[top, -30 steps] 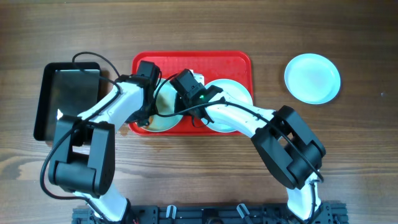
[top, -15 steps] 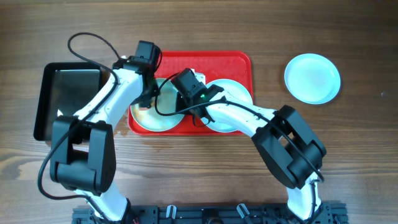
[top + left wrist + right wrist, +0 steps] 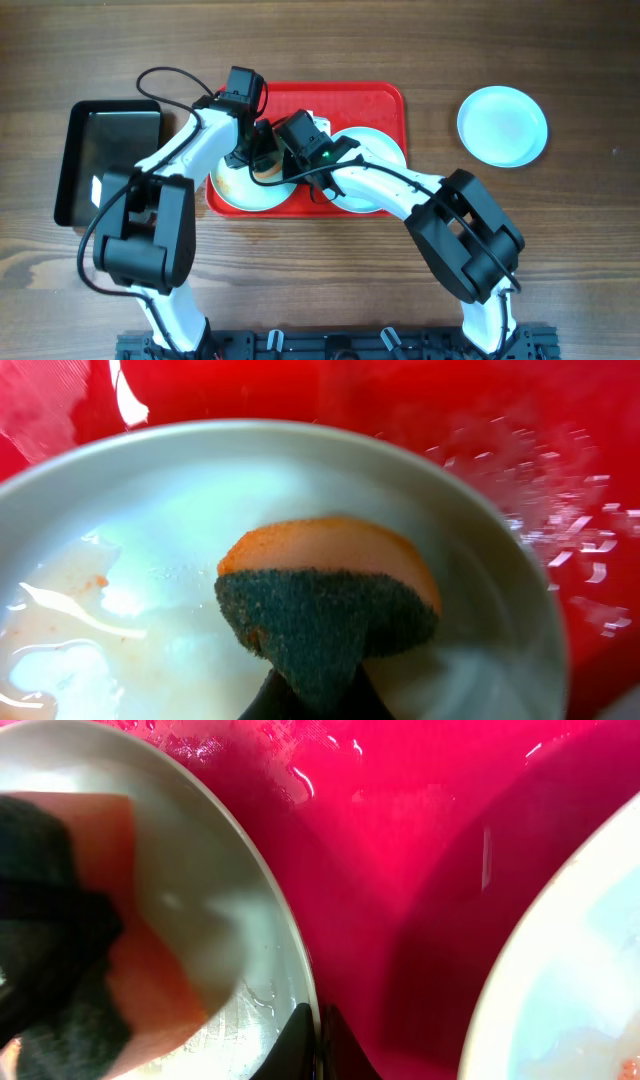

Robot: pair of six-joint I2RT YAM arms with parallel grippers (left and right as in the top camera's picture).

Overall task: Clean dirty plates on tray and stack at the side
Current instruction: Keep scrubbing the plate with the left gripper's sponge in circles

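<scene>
The red tray (image 3: 360, 100) holds two pale plates. The left plate (image 3: 232, 190) is wet with orange smears; it also shows in the left wrist view (image 3: 160, 510) and the right wrist view (image 3: 240, 880). My left gripper (image 3: 318, 695) is shut on an orange and dark green sponge (image 3: 330, 600) pressed on this plate. My right gripper (image 3: 318, 1040) is shut on the left plate's right rim. The second plate (image 3: 372, 145) lies to the right on the tray, partly under my right arm, with a smear in the right wrist view (image 3: 590, 1010). A third, clean-looking plate (image 3: 502, 125) sits on the table at the right.
A black glossy tray (image 3: 105, 160) lies on the wooden table left of the red tray. The left arm's cable loops above it. Water drops lie on the red tray floor (image 3: 560, 490).
My left gripper has moved right and up across the left plate with the sponge, toward my right gripper. The right arm has stayed still on the rim.
</scene>
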